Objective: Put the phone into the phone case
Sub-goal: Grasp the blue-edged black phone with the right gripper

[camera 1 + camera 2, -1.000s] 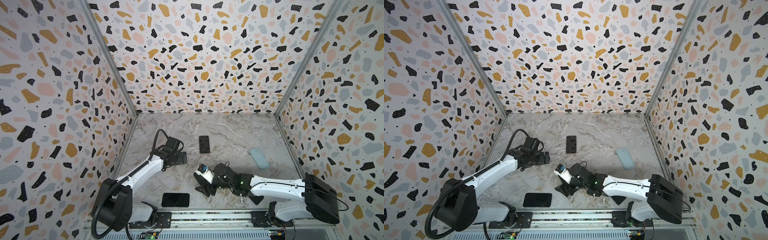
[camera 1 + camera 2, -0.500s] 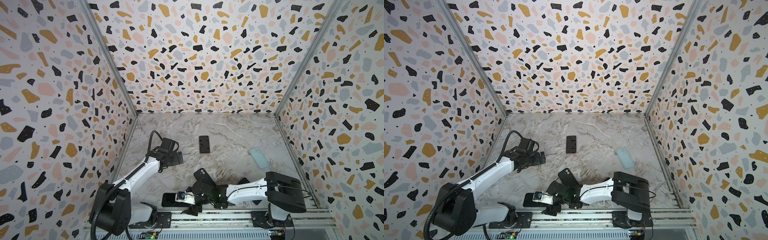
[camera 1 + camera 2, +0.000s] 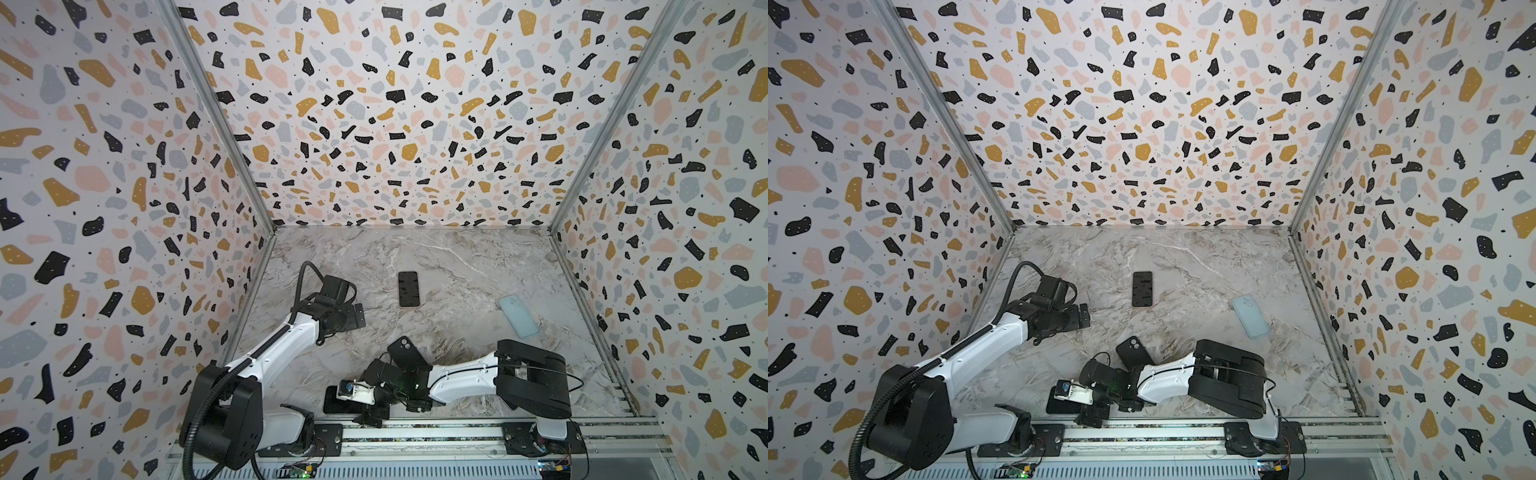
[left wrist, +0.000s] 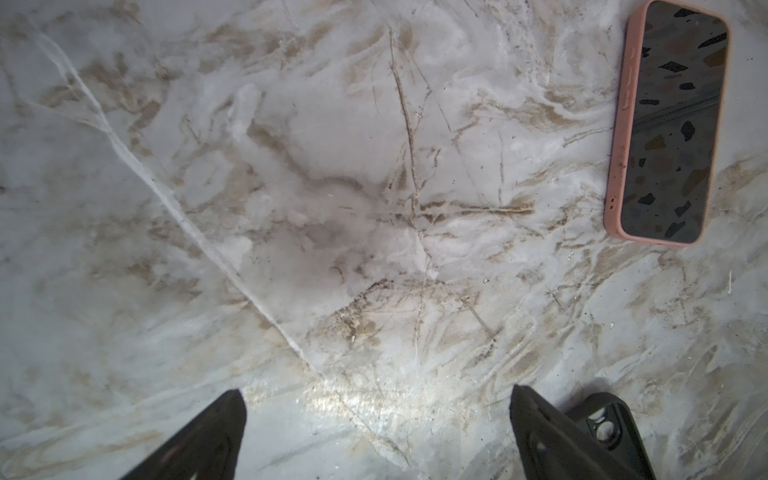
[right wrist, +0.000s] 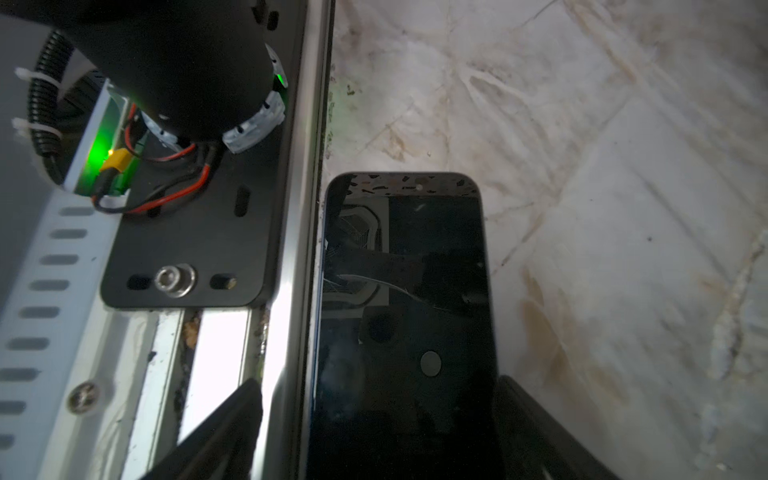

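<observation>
A bare black phone (image 5: 405,311) lies screen up on the marble floor, hard against the front rail; in both top views only its left end (image 3: 332,405) (image 3: 1057,405) shows. My right gripper (image 5: 378,415) (image 3: 358,406) hangs low over it, open, one finger above the rail and one beyond the phone's far edge, with no grip visible. An empty black phone case (image 3: 405,351) (image 3: 1133,351), with a camera cutout, lies just behind the right wrist. My left gripper (image 4: 376,415) (image 3: 353,318) is open over bare floor, the case (image 4: 611,424) peeking out behind one finger.
A phone in a pink case (image 3: 408,289) (image 4: 669,124) lies mid-floor. A light blue case or cased phone (image 3: 518,316) lies towards the right wall. The metal front rail (image 5: 299,208) and the left arm's base plate (image 5: 187,249) border the black phone.
My right arm swung from the middle of the floor down to the front rail over the black phone, and its jaws widened. The left arm shifted slightly and stayed open.
</observation>
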